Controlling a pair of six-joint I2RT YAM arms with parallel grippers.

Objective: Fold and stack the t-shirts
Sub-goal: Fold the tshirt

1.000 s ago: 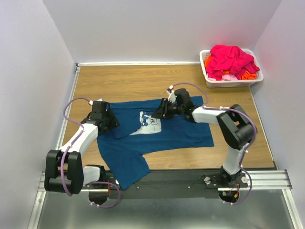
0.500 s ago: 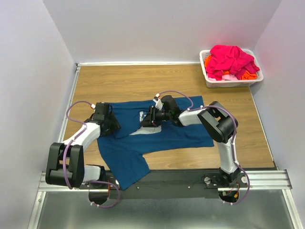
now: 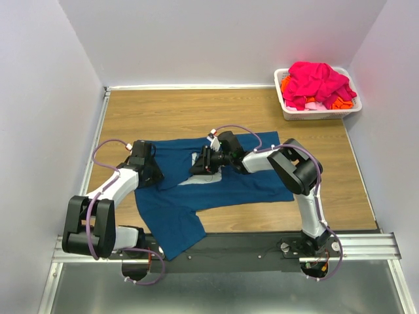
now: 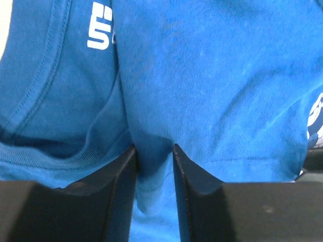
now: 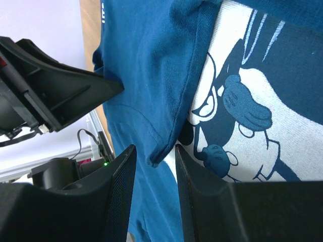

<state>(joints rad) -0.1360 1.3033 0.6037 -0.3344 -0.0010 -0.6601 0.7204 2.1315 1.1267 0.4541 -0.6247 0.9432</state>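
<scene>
Teal-blue cloth t-shirt (image 3: 249, 180) lies spread on the wooden table (image 3: 196, 111). The left gripper (image 4: 154, 146) is part open around a ridge of it, and the right gripper (image 5: 155, 148) is part open around a hem over the print. Likely the first fold; next, close both grippers and carry the cloth across evenly.

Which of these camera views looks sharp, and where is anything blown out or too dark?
Top external: evenly lit and sharp, but the pink shirts in the basket glow oversaturated, folds lost. Left wrist: blue t-shirt weave crisp; the gripper fingers are dark with little detail. Right wrist: cartoon print sharp, wall washed out pale.
</scene>
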